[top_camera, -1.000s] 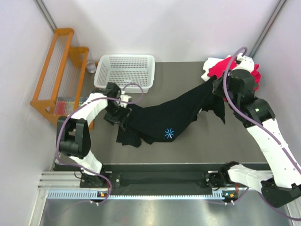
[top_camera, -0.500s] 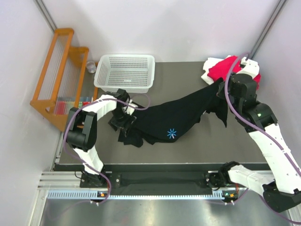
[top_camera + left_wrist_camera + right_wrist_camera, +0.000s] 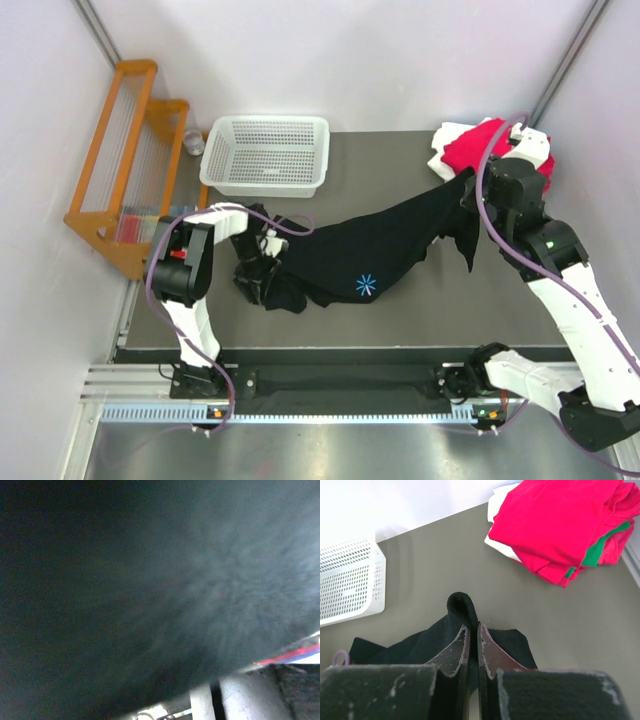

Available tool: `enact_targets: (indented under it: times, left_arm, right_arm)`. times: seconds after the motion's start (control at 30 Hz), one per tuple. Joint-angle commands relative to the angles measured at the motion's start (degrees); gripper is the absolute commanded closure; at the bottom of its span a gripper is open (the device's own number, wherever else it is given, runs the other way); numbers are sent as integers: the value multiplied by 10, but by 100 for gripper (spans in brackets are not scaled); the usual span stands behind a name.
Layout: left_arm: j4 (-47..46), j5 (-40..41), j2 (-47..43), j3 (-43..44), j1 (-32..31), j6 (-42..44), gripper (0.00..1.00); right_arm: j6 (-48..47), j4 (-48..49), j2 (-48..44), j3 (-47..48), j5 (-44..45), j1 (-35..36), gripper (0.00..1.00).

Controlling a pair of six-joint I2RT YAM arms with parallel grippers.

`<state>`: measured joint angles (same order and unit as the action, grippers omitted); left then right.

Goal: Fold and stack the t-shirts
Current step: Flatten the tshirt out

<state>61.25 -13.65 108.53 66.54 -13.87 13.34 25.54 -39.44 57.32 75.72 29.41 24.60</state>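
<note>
One large black t-shirt [image 3: 390, 240] is the piece in hand, and it should handle as light, limp cloth: it sags wherever unsupported and bunches on itself. It is strung across the middle of the tabletop [image 3: 430, 320] from about 8 o'clock to 2 o'clock, with the starburst mark [image 3: 366, 286] on the low belly of the span. The best hold, I judge, is a hem corner or shoulder seam, pinched through a doubled edge; a grab in mid-panel only gathers a wad.

At the 8 o'clock end the left claw [image 3: 262, 268] is buried in a crumpled heap of the shirt. Its wrist camera is smothered by dark fabric, so I cannot tell how its jaws stand. That arm is folded tight at the elbow, forearm reaching toward 3 o'clock.

At the 2 o'clock end the right claw [image 3: 472, 630] has its fingers [image 3: 454, 652] pressed together on a raised ridge of the black cloth. Its arm stretches long from the near right corner, wrist bent back toward the middle of the tabletop.

Beyond, at 1 o'clock, lies the folded pile: red t-shirt [image 3: 555, 520] on top, a green t-shirt [image 3: 600, 547] edge peeking out, a white t-shirt [image 3: 501, 547] beneath.
</note>
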Motion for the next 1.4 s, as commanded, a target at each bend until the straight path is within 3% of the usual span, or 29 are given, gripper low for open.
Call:
enact_targets:
  times: [0.0,0.13,0.2,0.23,0.27,0.37,0.67,0.9,1.03,1.13,1.23,1.37]
  left_arm:
    - [-62,-34,46,-32,-17,10,57]
    - [-68,-38,43,-33,-19,8,59]
    - [-68,-39,43,-34,-19,6,65]
    - [-68,-43,47,-33,-19,6,70]
    - [-68,-44,47,-31,-19,6,83]
    - [-73,-33,33,-26,-18,3,100]
    - [-60,14,-143,97,-5,-38,100]
    - [-125,61,-250,-37,-12,-35,100]
    - [-124,68,-286,-62,-12,-31,100]
    - [-98,81,-307,-10,-10,-35,100]
    - [-73,119,-322,96,-7,-32,100]
    - [-22,131,-302,296,10,-29,100]
  right_arm:
    - [4,25,-9,2,6,4,100]
    - [7,25,-7,1,-1,4,100]
    - [7,28,-10,-1,0,4,100]
    - [7,27,-10,-1,-1,4,100]
    - [7,27,-11,-2,-1,4,100]
    - [7,28,-13,-5,-5,4,100]
    - [8,30,-19,-15,-15,4,100]
    - [7,33,-25,-27,-17,4,100]
    - [7,35,-22,-29,-20,5,100]
    - [11,35,-19,-21,-21,4,100]
    - [5,38,-20,3,-22,4,100]
    - [-5,37,-27,38,-21,4,100]
